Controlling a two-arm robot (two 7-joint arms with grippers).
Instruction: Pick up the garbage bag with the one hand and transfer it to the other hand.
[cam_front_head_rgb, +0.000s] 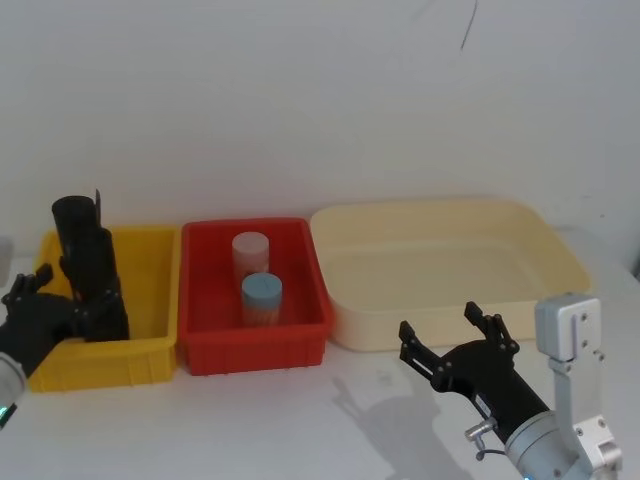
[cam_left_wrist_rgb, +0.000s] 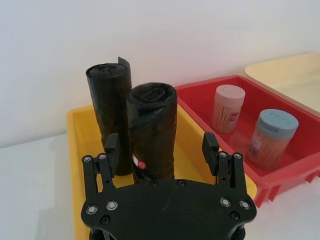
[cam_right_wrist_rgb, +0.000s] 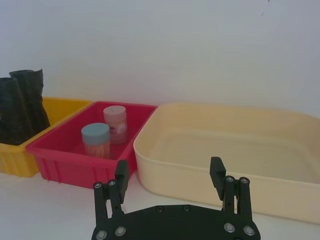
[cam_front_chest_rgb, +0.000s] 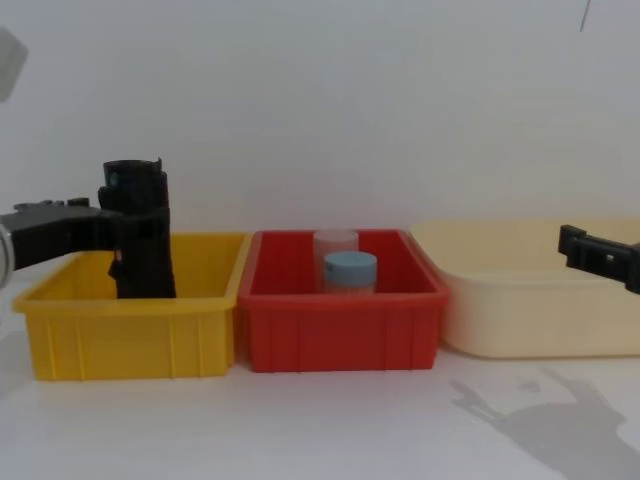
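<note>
Two black plastic bundles stand upright in the yellow bin (cam_front_head_rgb: 140, 352). The nearer, wider one is the garbage bag (cam_left_wrist_rgb: 152, 125) (cam_front_head_rgb: 102, 290) (cam_front_chest_rgb: 143, 255); a narrower black roll (cam_left_wrist_rgb: 106, 110) (cam_front_head_rgb: 73, 222) stands just behind it. My left gripper (cam_left_wrist_rgb: 161, 147) (cam_front_head_rgb: 85, 300) (cam_front_chest_rgb: 105, 218) is open, one finger on each side of the garbage bag's lower half, with small gaps showing. Over the white table, in front of the cream tub, my right gripper (cam_front_head_rgb: 455, 330) (cam_right_wrist_rgb: 169, 172) (cam_front_chest_rgb: 598, 255) hovers open and holds nothing.
A red bin (cam_front_head_rgb: 255, 345) (cam_right_wrist_rgb: 55, 160) beside the yellow one holds a pink-lidded jar (cam_front_head_rgb: 250, 250) and a blue-lidded jar (cam_front_head_rgb: 261, 295). A large cream tub (cam_front_head_rgb: 350, 330) (cam_right_wrist_rgb: 200, 170) sits to the right. A white wall stands close behind.
</note>
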